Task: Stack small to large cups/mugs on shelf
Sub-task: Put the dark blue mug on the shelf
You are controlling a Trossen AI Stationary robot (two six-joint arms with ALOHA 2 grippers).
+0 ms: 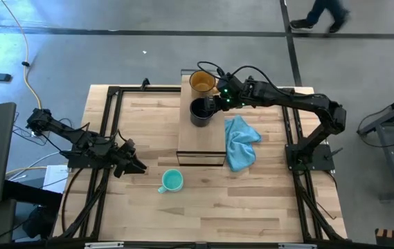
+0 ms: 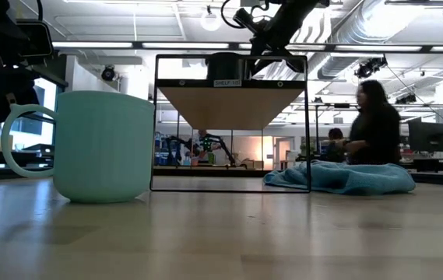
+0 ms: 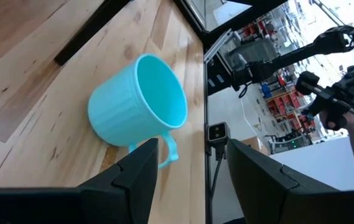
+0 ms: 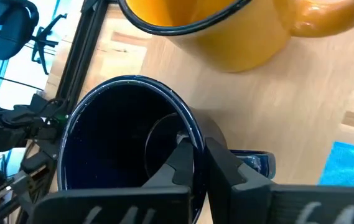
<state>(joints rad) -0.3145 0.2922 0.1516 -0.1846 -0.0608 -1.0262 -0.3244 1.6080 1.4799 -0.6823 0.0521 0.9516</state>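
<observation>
While the high view is read, the right gripper (image 1: pixel 217 104) is seen clamped on the black mug (image 1: pixel 201 111) atop the shelf (image 1: pixel 200 142), just beside the amber mug (image 1: pixel 202 82). By the right wrist view, one finger is inside the rim, one outside. By the left wrist view, the left gripper (image 3: pixel 189 165) is held apart near the teal mug (image 3: pixel 138 102), off the shelf. Placement of the black mug is judged in hand; release is called for next.
</observation>
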